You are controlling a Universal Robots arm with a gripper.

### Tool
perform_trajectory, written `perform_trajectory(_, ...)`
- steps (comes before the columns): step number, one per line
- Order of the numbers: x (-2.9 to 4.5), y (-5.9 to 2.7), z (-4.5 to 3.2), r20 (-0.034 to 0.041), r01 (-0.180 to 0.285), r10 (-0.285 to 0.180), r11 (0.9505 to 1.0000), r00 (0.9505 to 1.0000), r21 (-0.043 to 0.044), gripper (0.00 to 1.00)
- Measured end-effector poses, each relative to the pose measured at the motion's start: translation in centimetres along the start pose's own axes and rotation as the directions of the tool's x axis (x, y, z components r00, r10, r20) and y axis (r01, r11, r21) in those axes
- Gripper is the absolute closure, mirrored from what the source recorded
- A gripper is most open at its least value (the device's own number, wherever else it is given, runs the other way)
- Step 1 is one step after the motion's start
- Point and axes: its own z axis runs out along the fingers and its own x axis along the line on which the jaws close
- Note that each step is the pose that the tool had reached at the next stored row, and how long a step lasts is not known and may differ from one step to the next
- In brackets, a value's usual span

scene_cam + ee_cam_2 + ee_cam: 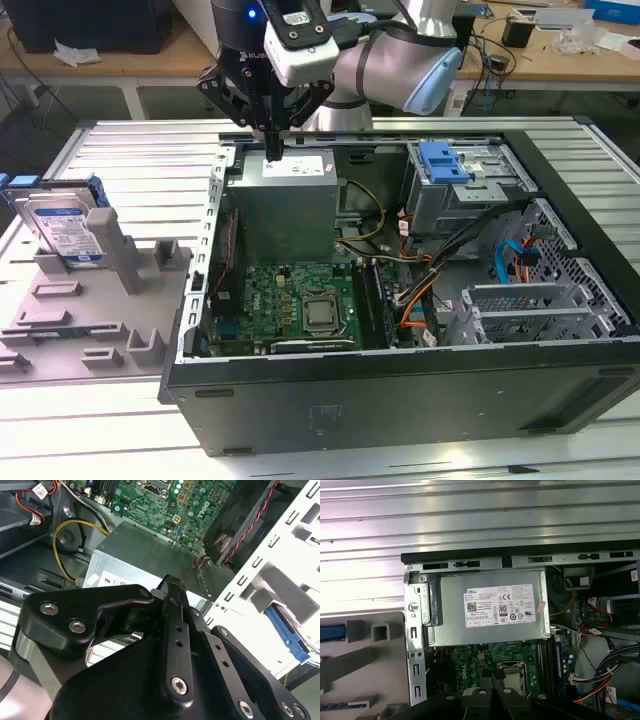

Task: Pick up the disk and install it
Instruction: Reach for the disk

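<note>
Grey fixture [60,300] holds the disk [62,228] on edge, open case [400,400] holds power supply [285,205] and motherboard [285,295], gripper [273,150] hovers over the supply, fingers closed, empty.

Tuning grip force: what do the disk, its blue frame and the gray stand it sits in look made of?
The disk looks like bare silver metal under a glossy label. Its blue frame: likely moulded plastic, matte, evenly coloured. The gray stand: probably plastic too, matte and blocky; painted metal can't be ruled out.
</note>
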Motion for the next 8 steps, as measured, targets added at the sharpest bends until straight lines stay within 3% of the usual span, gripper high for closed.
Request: perform_trajectory(8, 0.00, 0.00, 0.00, 0.0000, 0.000, 0.000, 1.0000, 1.0000, 0.0000, 0.89)
